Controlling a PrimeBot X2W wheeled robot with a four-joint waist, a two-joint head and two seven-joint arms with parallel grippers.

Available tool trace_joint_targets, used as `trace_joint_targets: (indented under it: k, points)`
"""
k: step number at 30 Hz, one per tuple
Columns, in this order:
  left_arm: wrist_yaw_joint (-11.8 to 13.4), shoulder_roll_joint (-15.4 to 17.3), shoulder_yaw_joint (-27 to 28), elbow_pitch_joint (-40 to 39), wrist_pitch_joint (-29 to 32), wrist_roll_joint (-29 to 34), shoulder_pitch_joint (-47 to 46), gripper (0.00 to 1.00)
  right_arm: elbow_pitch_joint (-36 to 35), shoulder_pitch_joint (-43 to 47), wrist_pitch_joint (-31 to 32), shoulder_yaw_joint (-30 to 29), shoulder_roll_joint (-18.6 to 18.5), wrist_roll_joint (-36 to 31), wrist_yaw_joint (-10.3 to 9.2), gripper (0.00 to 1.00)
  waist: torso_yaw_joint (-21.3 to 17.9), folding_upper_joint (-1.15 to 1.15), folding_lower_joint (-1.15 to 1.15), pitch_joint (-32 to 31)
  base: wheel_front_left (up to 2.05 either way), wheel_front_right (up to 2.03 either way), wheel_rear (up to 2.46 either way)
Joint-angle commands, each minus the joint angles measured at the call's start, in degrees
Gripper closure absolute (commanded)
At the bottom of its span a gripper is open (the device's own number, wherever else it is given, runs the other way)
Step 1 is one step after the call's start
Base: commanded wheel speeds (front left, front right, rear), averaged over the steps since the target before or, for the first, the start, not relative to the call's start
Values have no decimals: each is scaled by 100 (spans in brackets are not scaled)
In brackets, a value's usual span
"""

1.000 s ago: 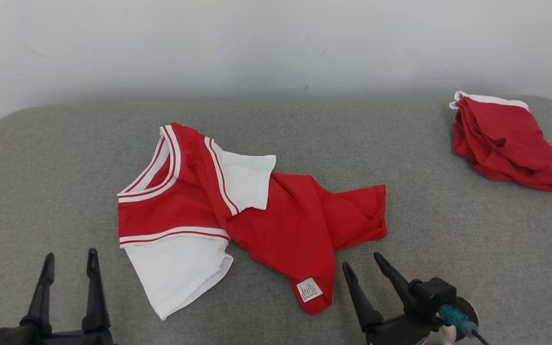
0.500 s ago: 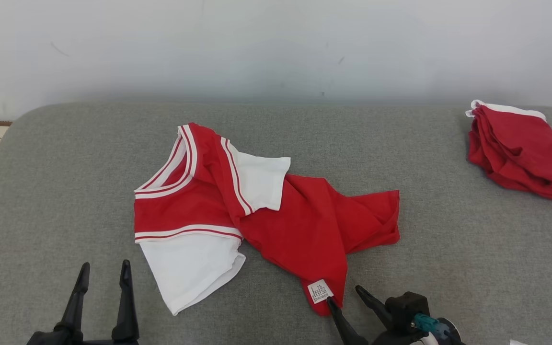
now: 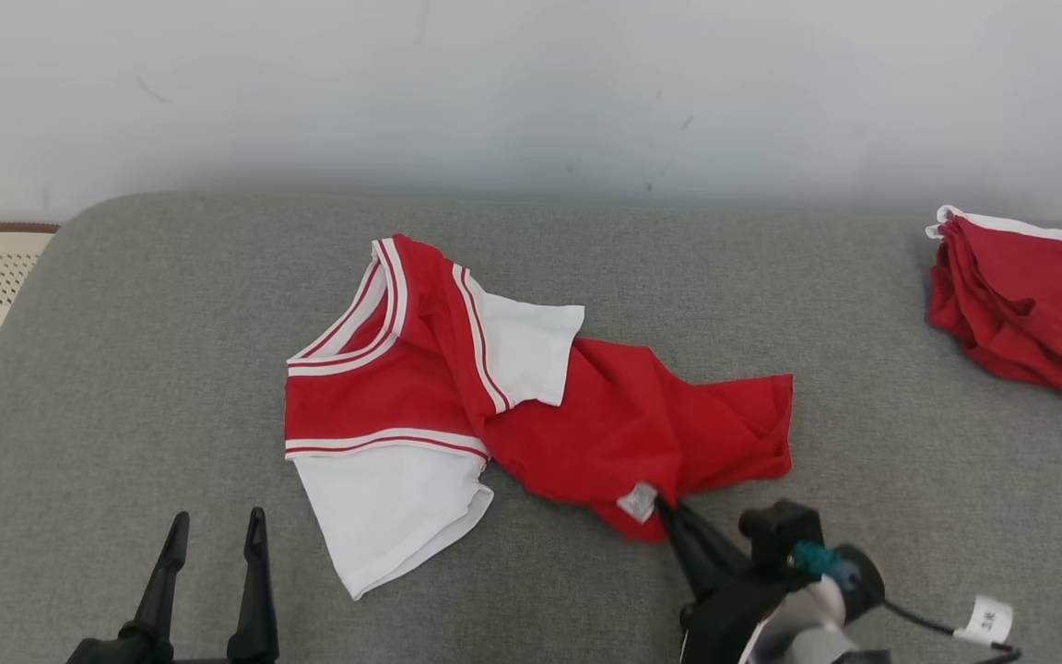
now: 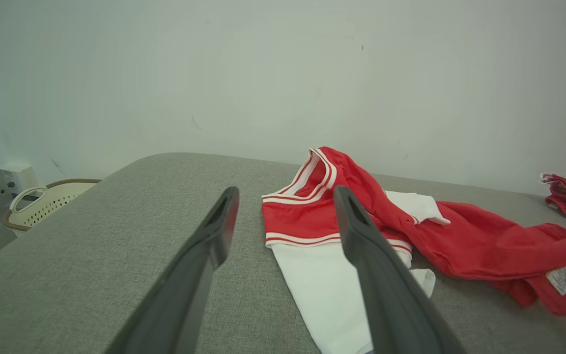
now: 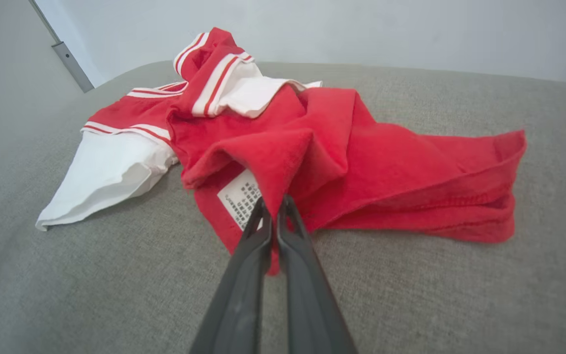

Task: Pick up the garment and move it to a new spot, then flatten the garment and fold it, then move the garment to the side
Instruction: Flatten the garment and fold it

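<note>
Garment [image 3: 605,415] near hem pinched by right hand [image 3: 666,505] | left hand [image 3: 218,516] spread wide, beside its white sleeve, apart

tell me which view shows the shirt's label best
The right wrist view. The label sits close and large, its print lines visible, beside the right end effector, which is shut on the shirt. The head view shows it as a small white patch; the left wrist view catches it small at the far right edge.
</note>
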Motion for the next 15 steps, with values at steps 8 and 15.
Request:
trace_joint_targets:
  k: [8, 15]
  points:
    - [-34, -23, -129, 50, -33, -12, -21, 0, -190, -1270, 1, -49, -604, -77, 1, 100, 136, 0, 0, 80, 0, 0, 0]
    - [-82, -31, -375, 144, -33, -59, -148, 0, 91, -2425, 352, 246, -1151, 90, 0, 100, 440, 0, 0, 230, 0, 0, 0]
